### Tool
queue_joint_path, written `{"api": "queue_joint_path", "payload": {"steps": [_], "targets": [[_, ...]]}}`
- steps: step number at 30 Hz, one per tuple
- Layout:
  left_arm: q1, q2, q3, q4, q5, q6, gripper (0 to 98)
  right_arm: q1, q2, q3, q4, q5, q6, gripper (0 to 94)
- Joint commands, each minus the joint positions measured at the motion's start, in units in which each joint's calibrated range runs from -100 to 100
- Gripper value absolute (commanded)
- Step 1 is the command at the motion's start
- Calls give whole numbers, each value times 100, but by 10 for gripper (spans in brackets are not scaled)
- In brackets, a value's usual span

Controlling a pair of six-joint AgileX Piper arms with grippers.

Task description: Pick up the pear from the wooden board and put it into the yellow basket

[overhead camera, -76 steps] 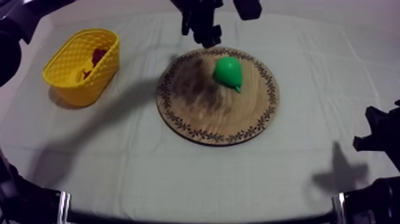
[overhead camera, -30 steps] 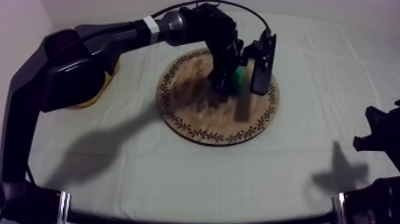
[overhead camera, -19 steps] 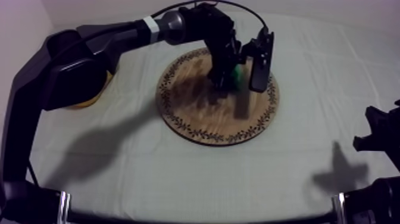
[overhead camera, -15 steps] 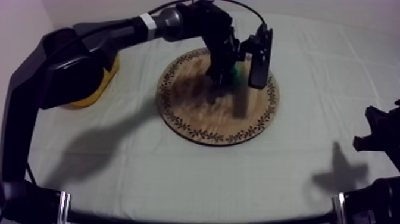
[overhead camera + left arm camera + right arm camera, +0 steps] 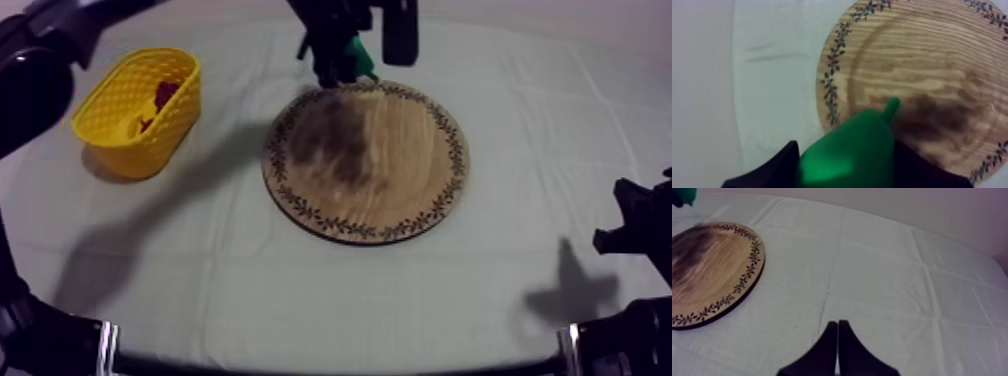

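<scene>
The green pear (image 5: pixel 358 53) hangs in the air over the far rim of the round wooden board (image 5: pixel 366 160), and my left gripper (image 5: pixel 343 62) is shut on it. In the left wrist view the pear (image 5: pixel 848 146) sits between the black fingers (image 5: pixel 779 166), stalk pointing away, with the board (image 5: pixel 932 65) below it. The yellow basket (image 5: pixel 110 97) stands at the far left of the table. My right gripper (image 5: pixel 632 226) hangs in the air at the right side; in its own view its fingers (image 5: pixel 837 349) lie together as a narrow wedge.
A small red fruit (image 5: pixel 165 94) lies in the basket beside something yellow that I cannot make out. The board (image 5: pixel 708 273) bears a dark shadow and no fruit. Grey-white cloth lies bare between board and basket.
My left gripper came down on the pear, shut on it, and has lifted it off the board towards the far edge. The right arm has not moved.
</scene>
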Motion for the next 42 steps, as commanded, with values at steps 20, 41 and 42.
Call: {"api": "queue_joint_path", "payload": {"steps": [20, 41, 42], "targets": [[-1748, -2653, 2090, -418, -255, 838, 354, 1, 1, 5, 1, -5, -4, 5], [-2500, -2537, 3909, -282, -891, 1561, 273, 7, 1, 5, 1, -5, -4, 5], [-2502, -2519, 3961, -246, -894, 1622, 275, 8, 1, 5, 1, -5, -4, 5]]}}
